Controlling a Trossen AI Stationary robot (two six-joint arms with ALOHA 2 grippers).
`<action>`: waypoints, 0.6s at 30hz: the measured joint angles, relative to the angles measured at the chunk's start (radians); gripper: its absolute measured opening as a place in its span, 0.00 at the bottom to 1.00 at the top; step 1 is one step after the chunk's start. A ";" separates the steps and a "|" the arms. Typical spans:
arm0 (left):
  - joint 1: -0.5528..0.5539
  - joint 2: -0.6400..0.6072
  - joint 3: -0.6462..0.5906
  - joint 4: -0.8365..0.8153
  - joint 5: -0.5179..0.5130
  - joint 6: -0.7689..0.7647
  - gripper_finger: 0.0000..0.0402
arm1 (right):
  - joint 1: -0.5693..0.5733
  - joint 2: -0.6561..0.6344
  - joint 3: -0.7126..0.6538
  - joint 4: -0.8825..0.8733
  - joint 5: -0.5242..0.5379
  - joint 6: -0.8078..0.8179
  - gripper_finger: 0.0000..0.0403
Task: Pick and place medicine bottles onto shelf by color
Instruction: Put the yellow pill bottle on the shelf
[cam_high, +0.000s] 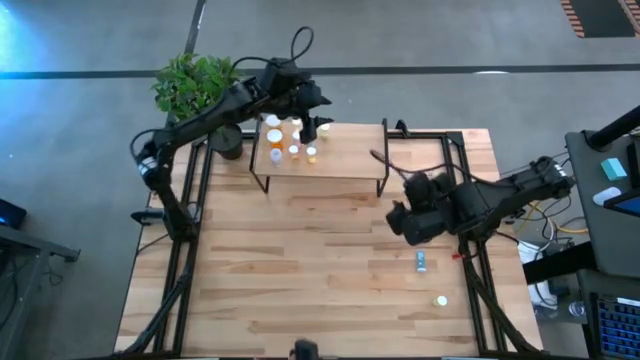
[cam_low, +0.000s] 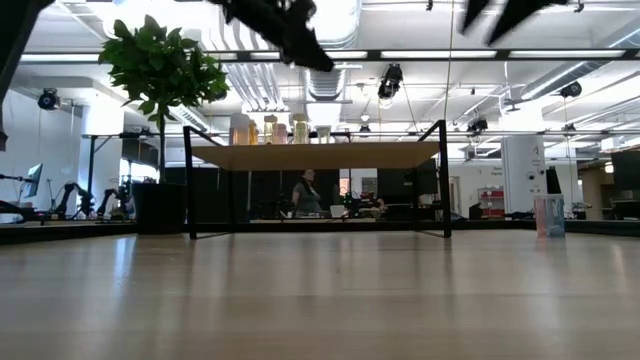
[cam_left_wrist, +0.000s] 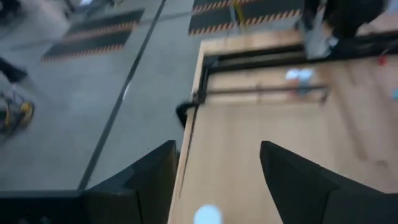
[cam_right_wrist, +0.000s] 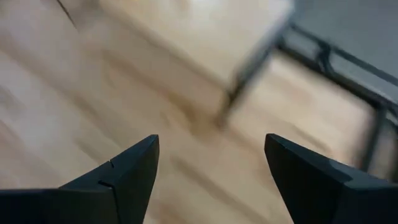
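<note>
Butcher-block tabletop fills most of the high view, and the shelf stands at its far edge: a low light-wood board on a thin black wire frame, just beside a potted plant off its left corner. Over the shelf's left end hangs the left gripper, its fingers spread apart with nothing between them; a white cap shows just below them in the left wrist view. It is already moving clear of the shelf bottles, a small cluster of orange and pale bodies with round white caps. To finish the step well, the left arm should stay high while swinging away, since the neighbours stand close and a low exit could topple them.

Right gripper hovers above bare table near the shelf's right leg, its fingers wide and empty. Two bottles are left on the table, well apart from the shelf near the right edge: a blue-green bottle, which lies on its side, and a smaller white-capped bottle nearer the front. For the blue-green one, I would come down from above with the fingers straddling the body.
</note>
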 joint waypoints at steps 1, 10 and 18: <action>-0.015 -0.016 0.000 -0.001 0.000 0.000 0.54 | 0.009 0.004 -0.012 -0.048 -0.039 0.014 0.69; -0.201 -0.071 -0.024 0.046 0.008 -0.230 0.54 | 0.185 -0.031 -0.145 -0.066 -0.390 -0.077 0.63; -0.416 -0.033 -0.105 0.249 -0.041 -0.301 0.54 | 0.505 -0.127 -0.232 -0.024 -0.504 -0.015 0.63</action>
